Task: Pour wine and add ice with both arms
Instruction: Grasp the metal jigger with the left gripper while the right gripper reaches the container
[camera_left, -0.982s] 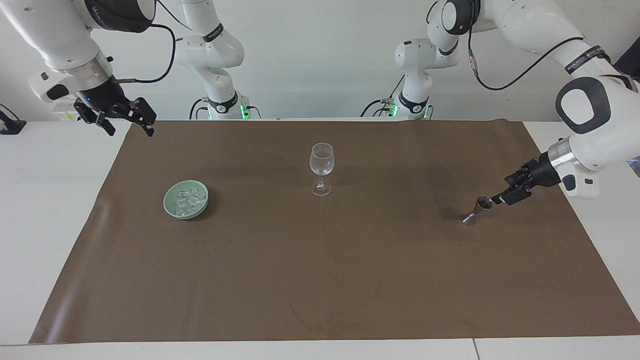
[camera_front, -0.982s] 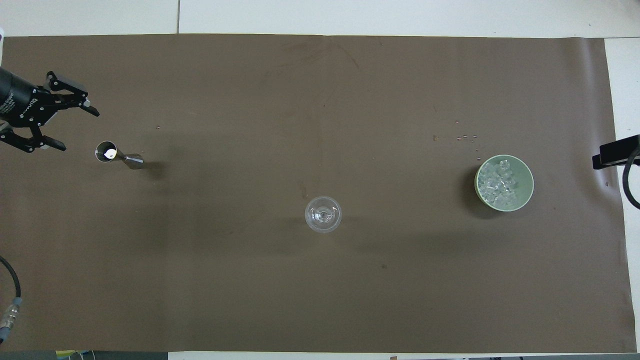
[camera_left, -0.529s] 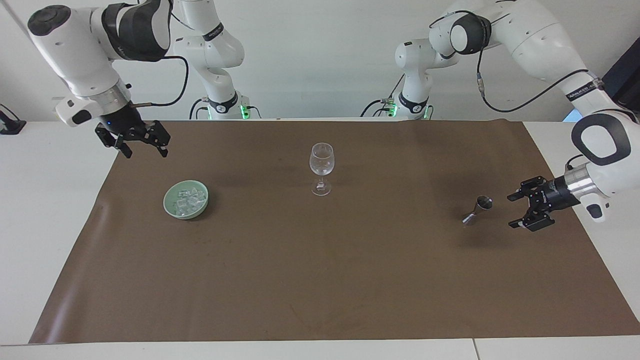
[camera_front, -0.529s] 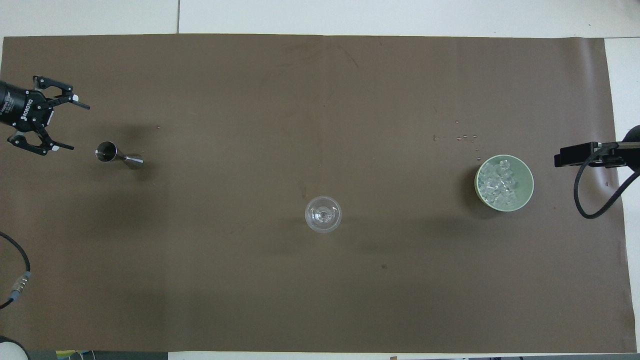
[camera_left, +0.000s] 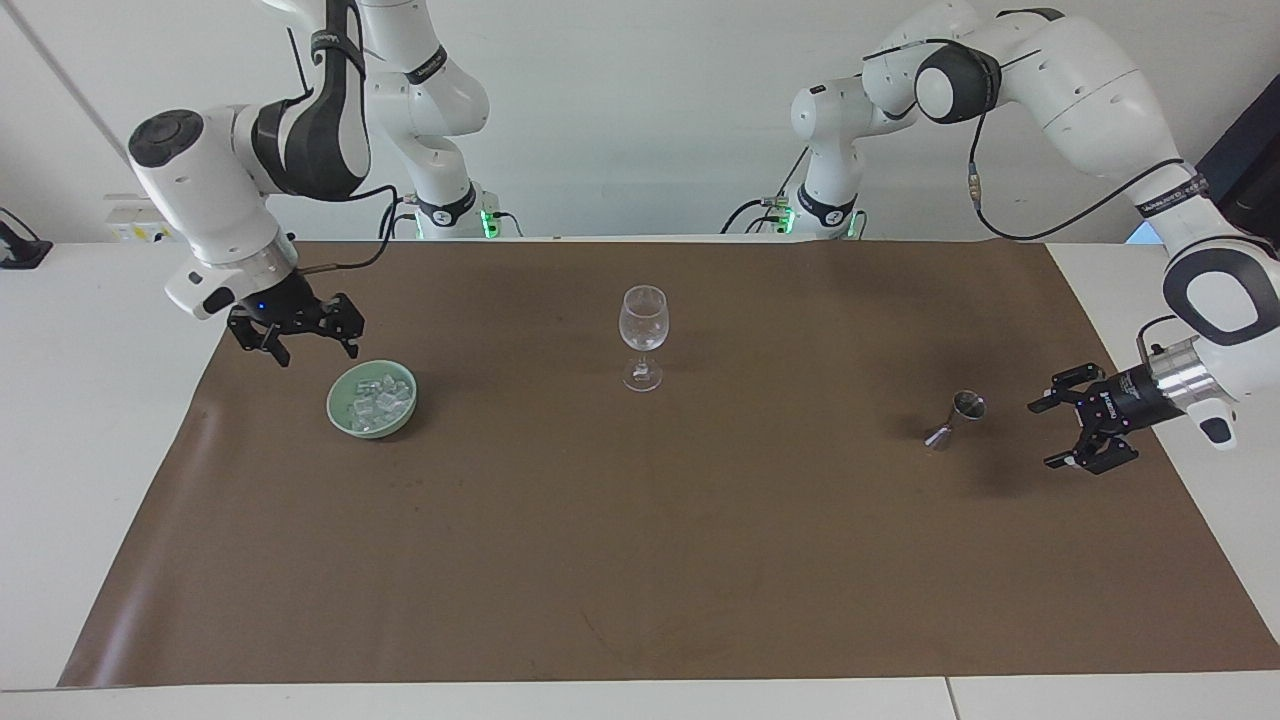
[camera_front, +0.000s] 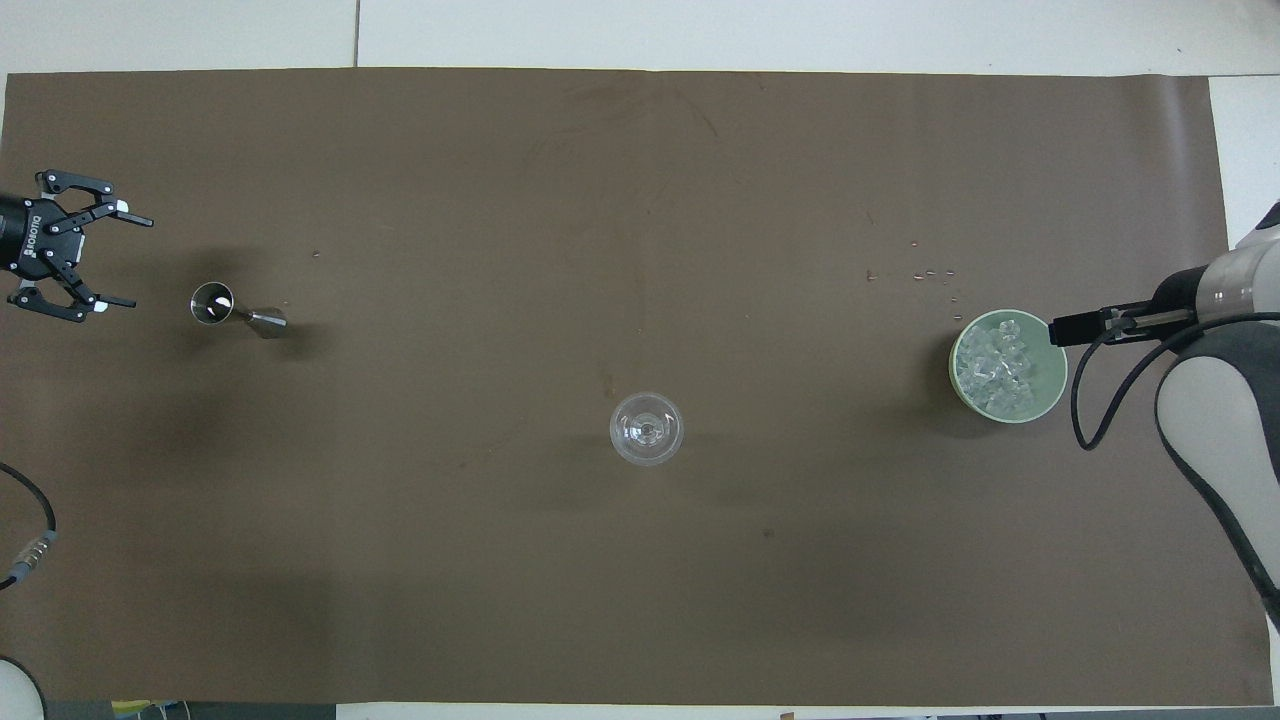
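Brown surface (camera_left: 640, 560): we've got our right tool (camera_left: 300, 335) spread above the ice (camera_left: 375, 400), left tool (camera_left: 1075, 425) spread beside the jigger (camera_left: 955, 418). Next, probably grabbing both.

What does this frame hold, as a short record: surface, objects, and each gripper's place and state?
surface: brown mat on a white table
wine glass: upright, mid-mat, looks empty
green bowl: holds ice, toward the right arm's end
metal jigger: upright, toward the left arm's end
left gripper: open, beside the jigger, holding nothing
right gripper: open, at the bowl's rim, holding nothing
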